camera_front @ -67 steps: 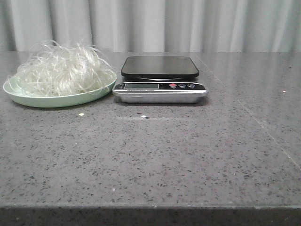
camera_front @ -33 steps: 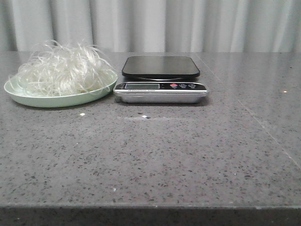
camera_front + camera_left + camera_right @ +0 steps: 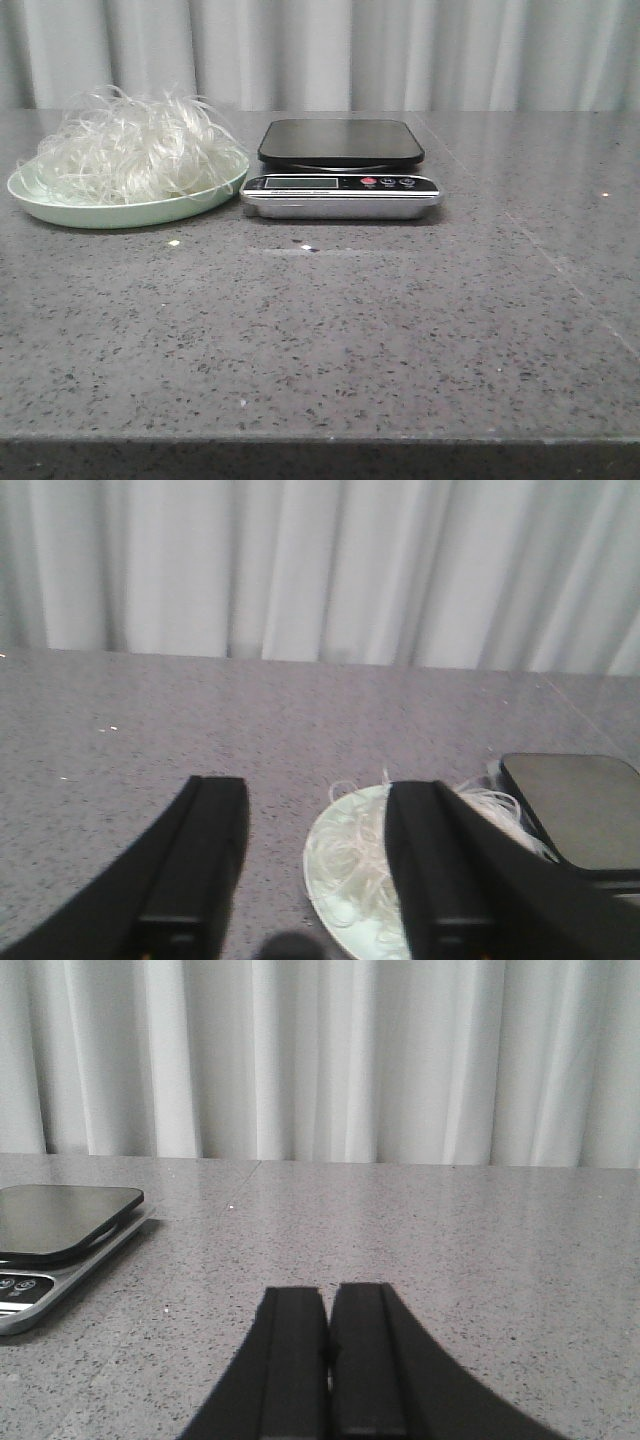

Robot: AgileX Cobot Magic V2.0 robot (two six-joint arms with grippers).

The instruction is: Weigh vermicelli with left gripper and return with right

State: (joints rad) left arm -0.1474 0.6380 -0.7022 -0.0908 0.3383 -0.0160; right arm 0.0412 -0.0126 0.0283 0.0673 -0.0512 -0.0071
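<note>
The vermicelli (image 3: pixel 130 150) is a fluffy heap of thin white strands on a pale green plate (image 3: pixel 120 212) at the table's far left. Beside it, to the right, stands the scale (image 3: pixel 340 170) with a bare black platform. Neither arm shows in the front view. In the left wrist view my left gripper (image 3: pixel 315 798) is open and above the table, with the vermicelli (image 3: pixel 360 850) and the plate (image 3: pixel 335 905) partly behind one finger; nothing is between the fingers. My right gripper (image 3: pixel 328 1305) is shut and empty, with the scale (image 3: pixel 60 1230) off to its side.
A grey speckled stone table (image 3: pixel 330 340) carries everything, with a white curtain (image 3: pixel 330 50) behind it. A few small white crumbs (image 3: pixel 173 242) lie on the table in front of the plate and scale. The table's front edge is near the camera.
</note>
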